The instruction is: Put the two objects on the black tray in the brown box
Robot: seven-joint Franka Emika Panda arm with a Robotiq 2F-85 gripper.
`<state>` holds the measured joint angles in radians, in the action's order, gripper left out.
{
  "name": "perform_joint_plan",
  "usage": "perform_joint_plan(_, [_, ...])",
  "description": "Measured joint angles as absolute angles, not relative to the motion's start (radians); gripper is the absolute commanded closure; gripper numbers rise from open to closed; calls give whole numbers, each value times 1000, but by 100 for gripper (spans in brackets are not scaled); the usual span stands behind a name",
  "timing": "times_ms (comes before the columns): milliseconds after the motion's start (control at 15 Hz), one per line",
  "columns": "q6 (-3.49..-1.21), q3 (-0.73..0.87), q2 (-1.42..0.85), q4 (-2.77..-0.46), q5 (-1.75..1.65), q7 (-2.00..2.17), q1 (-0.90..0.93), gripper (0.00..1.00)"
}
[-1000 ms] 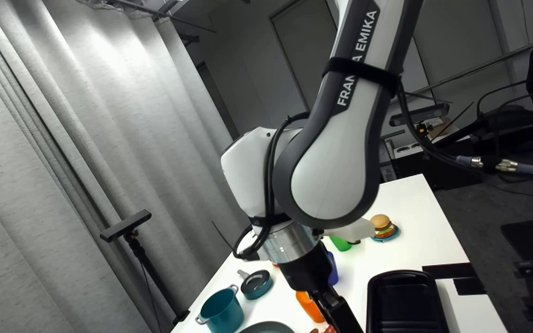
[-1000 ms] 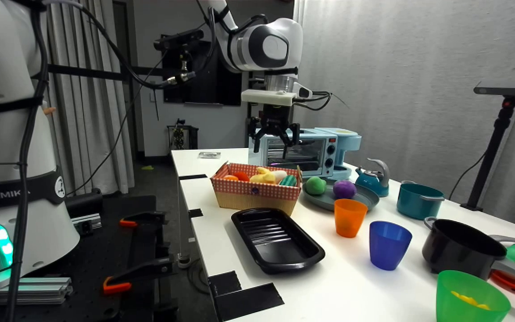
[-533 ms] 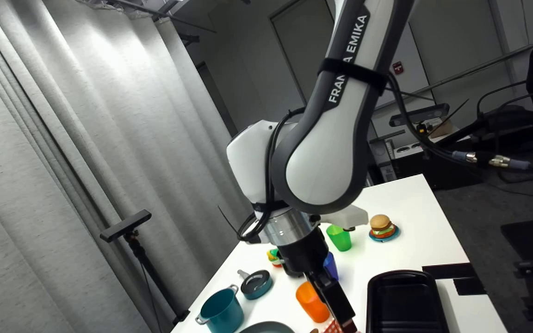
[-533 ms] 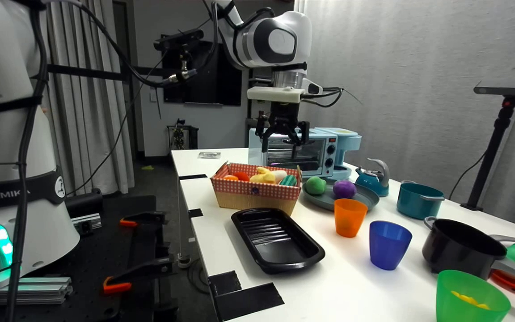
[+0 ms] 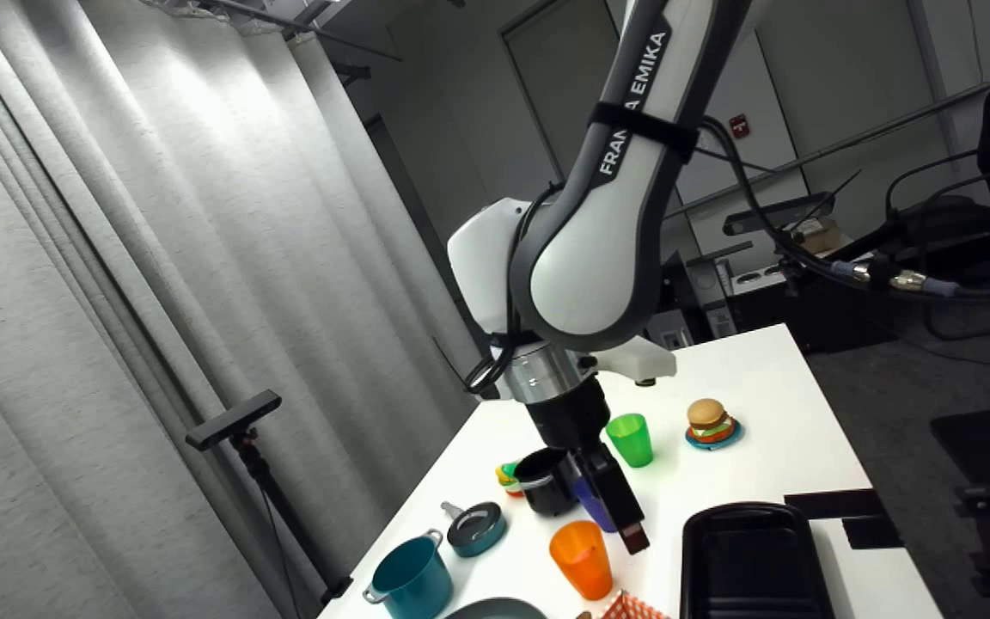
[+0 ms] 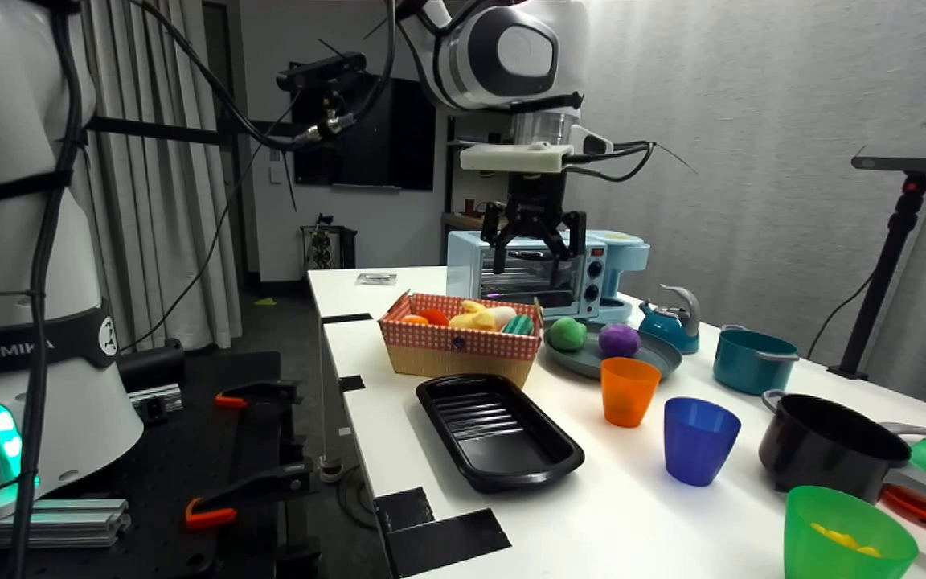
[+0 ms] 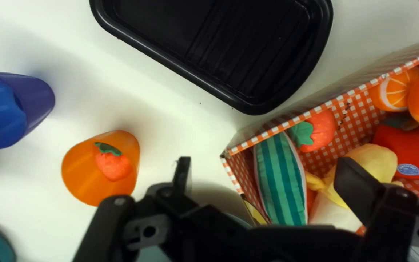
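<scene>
The black tray (image 6: 503,450) lies flat on the white table, and nothing shows on it; it is also in an exterior view (image 5: 757,567) and the wrist view (image 7: 213,47). The brown box (image 6: 447,363) with red-checked lining stands just beyond it. The watermelon-slice toy lies in the box, green striped rind (image 7: 282,178) up, at one end. A pale piece (image 7: 335,214) lies beside it, partly hidden by my gripper and a yellow toy. My gripper (image 6: 527,275) is open and empty, above and beyond the box; its fingers (image 7: 264,162) spread wide in the wrist view.
An orange cup (image 6: 628,394) holding a strawberry toy, a blue cup (image 6: 696,442) and a green cup (image 6: 841,535) stand beside the tray. A grey plate (image 6: 587,362) with two balls, pots, a kettle (image 6: 672,322) and a blue toaster oven (image 6: 539,273) stand farther back. A burger toy (image 5: 708,421) is on the table.
The arm has swung sideways, to the right in an exterior view, with the gripper staying open. A corner of the box now shows from behind the gripper. Table objects have not moved.
</scene>
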<state>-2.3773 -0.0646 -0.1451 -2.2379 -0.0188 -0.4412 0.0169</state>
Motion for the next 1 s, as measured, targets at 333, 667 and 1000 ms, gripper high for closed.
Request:
perform_joint_plan(333, [-2377,-33,-112,-2272,-18,-440,-8,0])
perform_joint_plan(667, [-2377,-14,-80,-2305,-17,-436,-18,0])
perform_joint_plan(1000, [-2377,-5,-53,-2327,-17,-431,-18,0])
